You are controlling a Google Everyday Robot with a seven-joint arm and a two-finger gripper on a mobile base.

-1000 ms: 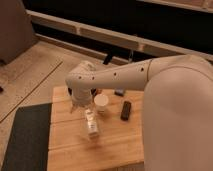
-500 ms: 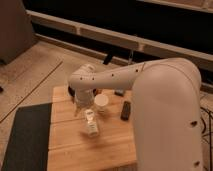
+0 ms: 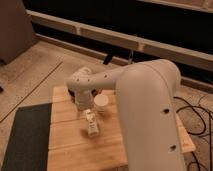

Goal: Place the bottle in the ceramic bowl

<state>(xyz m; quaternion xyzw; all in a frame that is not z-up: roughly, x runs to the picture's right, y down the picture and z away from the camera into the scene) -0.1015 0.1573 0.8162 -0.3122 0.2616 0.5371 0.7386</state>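
The bottle (image 3: 91, 126), slim and pale, sits on the wooden worktop (image 3: 65, 147) a little left of the middle of the slatted top. Its long side runs from the far end toward the near edge with a slight slant to the right. Whether it lies flat or stands leaning cannot be told. Just behind its far end hangs the claw (image 3: 83, 109), pointing down at the boards with its jaws apart and nothing gripped between them. It is very close to the bottle's upper end, but whether it touches it cannot be made out. Just beyond the bottle and slightly to the right stands a short white cup (image 3: 101, 102), upright, apart from the bottle and close beside the claw's wrist. The white arm (image 3: 145, 100) fills the right side of the view. It rises thick and rounded from the near right corner, bends over the worktop and narrows to a perforated wrist section above the claw, covering the right half of the boards. Against the worktop's left edge lies a black mat (image 3: 25, 137) on the speckled floor (image 3: 35, 65). To the right of the arm, dark cables (image 3: 197, 117) loop across the floor. Behind everything runs a dark wall crossed by a pale horizontal rail (image 3: 100, 35).
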